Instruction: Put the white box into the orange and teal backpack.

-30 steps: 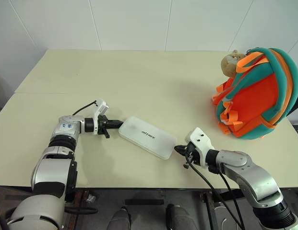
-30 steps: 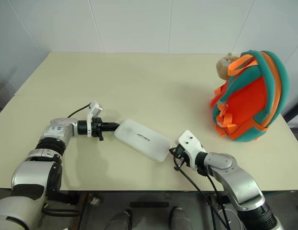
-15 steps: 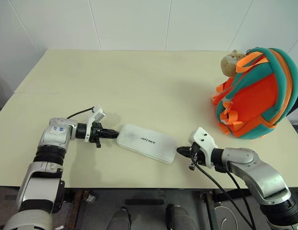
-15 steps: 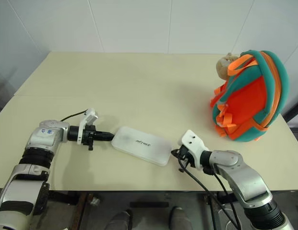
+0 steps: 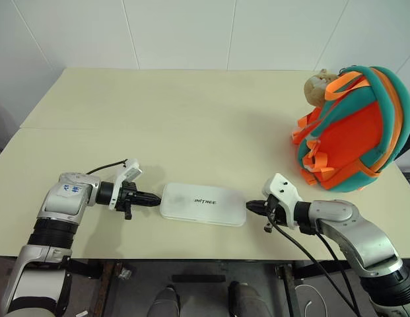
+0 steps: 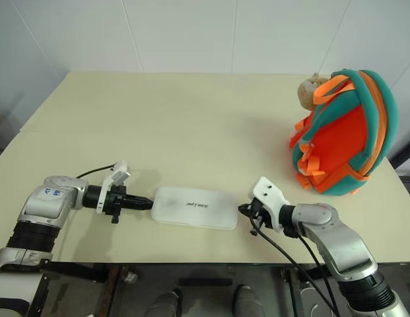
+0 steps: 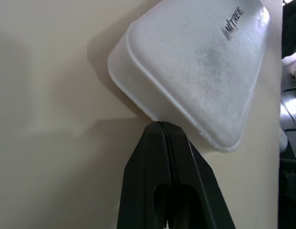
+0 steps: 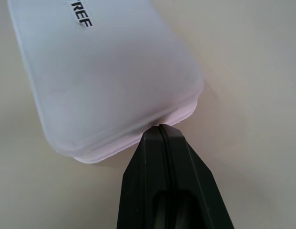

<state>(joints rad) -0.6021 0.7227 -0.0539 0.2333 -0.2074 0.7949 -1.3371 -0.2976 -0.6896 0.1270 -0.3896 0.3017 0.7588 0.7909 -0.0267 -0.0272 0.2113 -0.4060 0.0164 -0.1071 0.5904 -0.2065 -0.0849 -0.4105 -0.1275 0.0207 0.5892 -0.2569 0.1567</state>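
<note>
The white box (image 5: 203,204) lies flat on the cream table (image 5: 191,119) near its front edge, long side across, dark lettering facing up. My left gripper (image 5: 156,198) is shut, its tip against the box's left end; the left wrist view shows the closed fingers (image 7: 162,157) touching the box's rim (image 7: 195,71). My right gripper (image 5: 252,206) is shut too, its tip pressed to the box's right end (image 8: 109,81). The orange and teal backpack (image 5: 353,129) stands upright at the far right of the table, a tan plush toy (image 5: 317,86) on its upper left side.
White tiled wall behind the table. The table's front edge runs just below the box and both grippers. A black cable (image 5: 304,254) hangs from the right wrist over the edge. Open tabletop lies between the box and the backpack.
The box has turned from a diagonal lie to level with the table's front edge. My left gripper pulled back toward the front edge with the box's left end; the right gripper barely moved.
</note>
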